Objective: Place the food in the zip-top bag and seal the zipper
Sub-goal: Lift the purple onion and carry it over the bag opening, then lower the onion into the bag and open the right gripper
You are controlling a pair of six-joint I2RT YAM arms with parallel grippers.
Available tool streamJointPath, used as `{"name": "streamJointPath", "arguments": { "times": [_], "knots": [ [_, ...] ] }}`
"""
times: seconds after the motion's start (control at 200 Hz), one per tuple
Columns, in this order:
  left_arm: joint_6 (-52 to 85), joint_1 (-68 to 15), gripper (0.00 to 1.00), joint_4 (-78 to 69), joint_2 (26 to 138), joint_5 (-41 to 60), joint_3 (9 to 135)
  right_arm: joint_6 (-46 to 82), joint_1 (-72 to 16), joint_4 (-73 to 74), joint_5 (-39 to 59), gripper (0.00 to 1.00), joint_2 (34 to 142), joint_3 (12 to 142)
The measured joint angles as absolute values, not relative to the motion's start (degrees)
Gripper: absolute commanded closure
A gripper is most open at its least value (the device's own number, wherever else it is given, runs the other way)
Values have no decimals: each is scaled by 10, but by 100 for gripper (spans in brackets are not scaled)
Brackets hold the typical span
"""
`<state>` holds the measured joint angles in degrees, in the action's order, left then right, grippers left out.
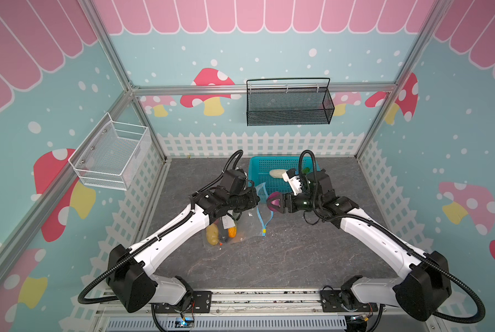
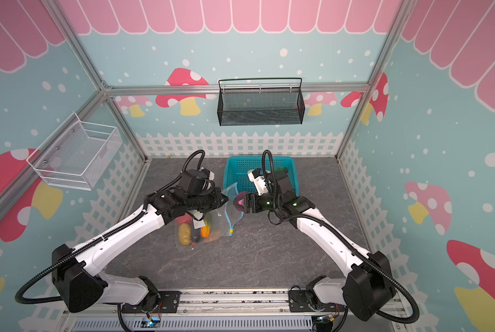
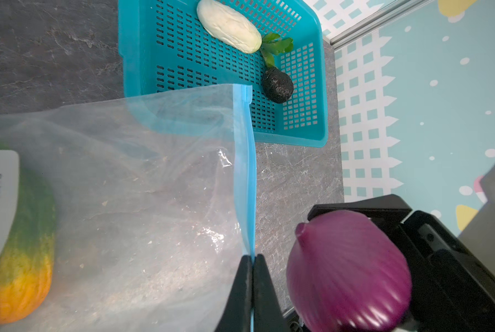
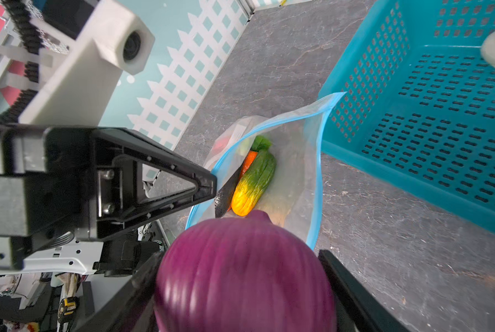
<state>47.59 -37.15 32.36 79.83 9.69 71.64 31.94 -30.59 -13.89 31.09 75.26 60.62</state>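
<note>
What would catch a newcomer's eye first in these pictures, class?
The purple onion, gripped in the right gripper, hangs just in front of the mouth of the zip-top bag. The left gripper pinches the bag's blue zipper, holding the mouth open. Behind them a teal basket holds a white radish.

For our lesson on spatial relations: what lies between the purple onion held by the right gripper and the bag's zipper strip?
Only bare grey tabletop lies between the purple onion and the zipper, shown in the left wrist view.
</note>
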Motion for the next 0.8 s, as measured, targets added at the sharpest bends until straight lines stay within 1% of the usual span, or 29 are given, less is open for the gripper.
{"name": "streamJointPath", "arguments": {
  "times": [0.455,0.8],
  "knots": [
    [477,-371,100,336,796,97,717,324,-327,-107,316,53,821,606],
    [477,-371,100,340,787,96,717,295,-353,-148,304,52,871,620]
  ]
}}
